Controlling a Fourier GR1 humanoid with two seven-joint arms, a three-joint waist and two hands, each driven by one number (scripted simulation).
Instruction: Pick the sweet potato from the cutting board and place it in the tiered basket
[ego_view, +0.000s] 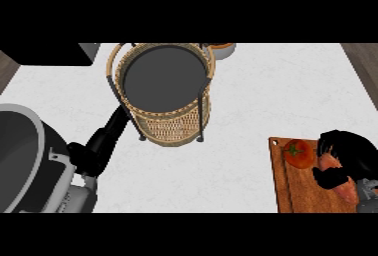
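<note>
A white tabletop (244, 100) is seen from steeply above. At the right edge lies a wooden cutting board (284, 192), and on it a red tomato (298, 153) sits toward the far end. Just beside the tomato, the robot's black right hand (347, 152) is down on the board with its fingers and thumb curled around the sweet potato (334, 175), an orange-pink root that shows only in part beneath the hand. The sweet potato appears to be on or barely above the board; which of the two cannot be told from this angle. The tiered basket (164, 80), woven wicker on a dark wire frame with a dark round upper tray, stands well apart at the far middle of the tabletop. The left hand (100, 142) shows at the lower left, its dark fingers pointing up toward the basket; how far they are open cannot be made out. A large dark round appliance (22, 160) fills the left edge, and a small orange-rimmed pot (224, 49) peeks out behind the basket. To do this step well, the right hand should probably lift straight up first, so the tomato is not nudged, then carry the root across and come down over a tray from above, clear of the wire frame.
</note>
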